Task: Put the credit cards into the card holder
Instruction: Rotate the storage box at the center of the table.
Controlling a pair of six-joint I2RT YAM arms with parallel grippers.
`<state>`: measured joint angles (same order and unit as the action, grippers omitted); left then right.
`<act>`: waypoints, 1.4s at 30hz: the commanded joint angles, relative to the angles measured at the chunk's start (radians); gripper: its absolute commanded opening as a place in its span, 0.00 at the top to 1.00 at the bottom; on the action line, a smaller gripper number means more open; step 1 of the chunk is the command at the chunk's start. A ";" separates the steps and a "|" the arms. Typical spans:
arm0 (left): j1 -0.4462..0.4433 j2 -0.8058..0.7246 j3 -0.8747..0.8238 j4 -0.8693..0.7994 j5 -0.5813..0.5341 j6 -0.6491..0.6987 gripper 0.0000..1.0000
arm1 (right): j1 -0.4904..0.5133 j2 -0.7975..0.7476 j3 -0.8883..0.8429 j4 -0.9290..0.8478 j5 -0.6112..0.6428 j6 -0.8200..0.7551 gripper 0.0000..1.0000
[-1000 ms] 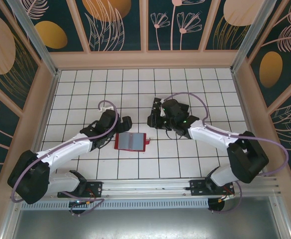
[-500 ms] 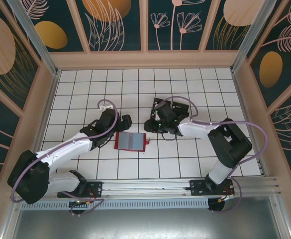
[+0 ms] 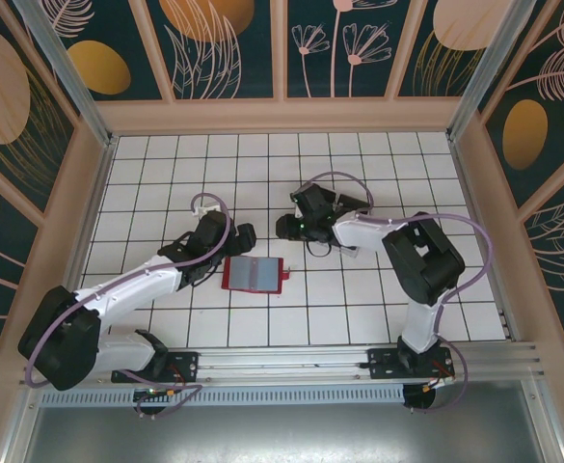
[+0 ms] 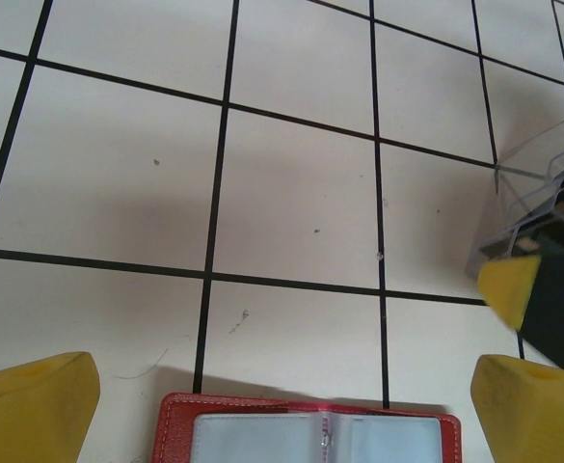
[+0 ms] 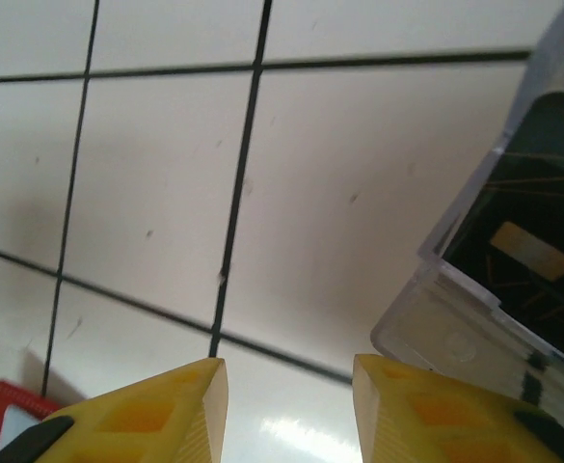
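Right hand (image 5: 286, 368) part-open, empty. Credit cards (image 5: 527, 241) sit in clear tray (image 5: 436, 318) just beside it, on the side away from card holder (image 3: 253, 274). Left hand (image 4: 282, 371) wide open, empty, at the card holder's far edge.

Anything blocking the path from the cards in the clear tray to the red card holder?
Nothing visible. Bare table lies between the clear tray holding the credit cards and the open card holder. The right end effector, jaws apart and empty, is beside the tray; only the tray's own wall encloses the cards.
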<state>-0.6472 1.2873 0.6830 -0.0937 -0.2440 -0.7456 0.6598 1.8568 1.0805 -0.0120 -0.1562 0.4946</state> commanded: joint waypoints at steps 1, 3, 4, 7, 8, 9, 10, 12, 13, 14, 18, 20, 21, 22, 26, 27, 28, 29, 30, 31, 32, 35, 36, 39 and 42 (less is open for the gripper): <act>0.000 0.019 0.029 0.012 0.003 -0.009 0.02 | -0.031 0.047 0.058 -0.019 0.056 -0.038 0.61; 0.001 0.026 0.033 0.014 0.003 -0.008 0.01 | -0.045 0.066 0.090 -0.024 0.060 -0.045 0.61; 0.001 0.031 0.035 0.014 0.003 -0.007 0.01 | -0.050 0.076 0.107 -0.029 0.064 -0.049 0.61; 0.000 0.043 0.046 0.015 0.001 -0.006 0.01 | -0.069 0.106 0.156 -0.039 0.069 -0.061 0.61; 0.001 0.047 0.050 0.015 -0.001 -0.004 0.01 | -0.076 0.113 0.172 -0.043 0.064 -0.066 0.61; 0.001 0.051 0.054 0.015 -0.004 -0.003 0.02 | -0.081 0.117 0.183 -0.045 0.052 -0.071 0.61; 0.001 0.053 0.056 0.015 -0.006 -0.001 0.01 | -0.083 0.114 0.194 -0.049 0.035 -0.077 0.61; 0.000 0.056 0.062 0.014 -0.013 0.000 0.02 | -0.082 0.092 0.205 -0.055 -0.011 -0.095 0.61; 0.001 0.056 0.064 0.012 -0.018 0.003 0.01 | -0.080 0.068 0.201 -0.055 -0.034 -0.099 0.62; 0.003 0.056 0.067 0.010 -0.022 0.005 0.02 | -0.078 0.038 0.193 -0.054 -0.058 -0.097 0.62; 0.009 0.047 0.073 0.003 -0.031 0.012 0.02 | -0.074 -0.091 0.149 -0.075 -0.081 -0.101 0.62; 0.019 0.040 0.075 0.003 -0.029 0.013 0.01 | -0.076 -0.133 0.141 -0.126 -0.050 -0.127 0.62; 0.027 0.037 0.075 0.003 -0.028 0.016 0.01 | -0.076 -0.142 0.142 -0.152 -0.031 -0.144 0.61; 0.037 0.034 0.076 0.003 -0.023 0.018 0.01 | -0.076 -0.147 0.147 -0.187 -0.002 -0.168 0.61; 0.096 0.024 0.071 0.002 0.019 0.028 0.01 | -0.075 -0.140 0.163 -0.288 0.084 -0.241 0.60; 0.108 0.021 0.069 0.001 0.025 0.033 0.01 | -0.074 -0.138 0.165 -0.301 0.101 -0.251 0.60; 0.117 0.019 0.071 -0.001 0.031 0.039 0.02 | -0.074 -0.133 0.169 -0.314 0.121 -0.264 0.60; 0.124 0.017 0.072 -0.004 0.032 0.044 0.02 | -0.074 -0.129 0.172 -0.323 0.140 -0.273 0.60; 0.130 0.016 0.073 -0.008 0.034 0.047 0.01 | -0.071 -0.121 0.178 -0.333 0.161 -0.284 0.59; 0.133 0.015 0.072 -0.010 0.036 0.049 0.02 | -0.068 -0.112 0.184 -0.345 0.182 -0.295 0.59; 0.136 0.014 0.071 -0.011 0.038 0.050 0.01 | -0.065 -0.103 0.191 -0.353 0.204 -0.305 0.59; 0.139 0.010 0.064 -0.011 0.041 0.050 0.01 | -0.059 -0.076 0.204 -0.371 0.255 -0.329 0.59; 0.139 0.010 0.062 -0.011 0.043 0.050 0.01 | -0.056 -0.068 0.206 -0.375 0.271 -0.334 0.58; 0.139 0.009 0.054 -0.007 0.047 0.048 0.02 | -0.047 -0.046 0.214 -0.381 0.319 -0.348 0.58; 0.139 0.008 0.046 -0.001 0.052 0.042 0.02 | -0.040 -0.028 0.220 -0.384 0.372 -0.363 0.58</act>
<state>-0.5152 1.3132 0.7341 -0.0937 -0.2062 -0.7139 0.6090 1.8091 1.2606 -0.3664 0.1215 0.1684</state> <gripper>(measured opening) 0.985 0.416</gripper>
